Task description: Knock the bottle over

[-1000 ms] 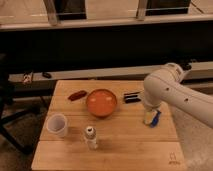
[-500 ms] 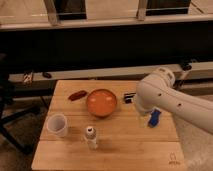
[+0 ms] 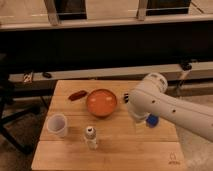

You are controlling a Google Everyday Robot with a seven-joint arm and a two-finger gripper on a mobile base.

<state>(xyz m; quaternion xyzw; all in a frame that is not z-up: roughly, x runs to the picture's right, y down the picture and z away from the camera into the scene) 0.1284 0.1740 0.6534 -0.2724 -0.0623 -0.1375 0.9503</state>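
arm (image 3: 167, 107) bent over table (image 3: 115, 152) right | gripper (image 3: 140, 119) low, apart from upright bottle (image 3: 90, 137)

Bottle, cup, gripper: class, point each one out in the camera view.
bottle (image 3: 91, 141): camera view, clear body below the cap.
cup (image 3: 57, 125): camera view, white side wall.
gripper (image 3: 139, 120): camera view, arm's lower tip, right of the orange bowl (image 3: 101, 102).

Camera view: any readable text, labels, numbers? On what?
No text can be read.
bottle label: pale, too blurred to read.
corner mark on the table: too small to read.
gripper, low over the table right of the bowl: no legible marking.
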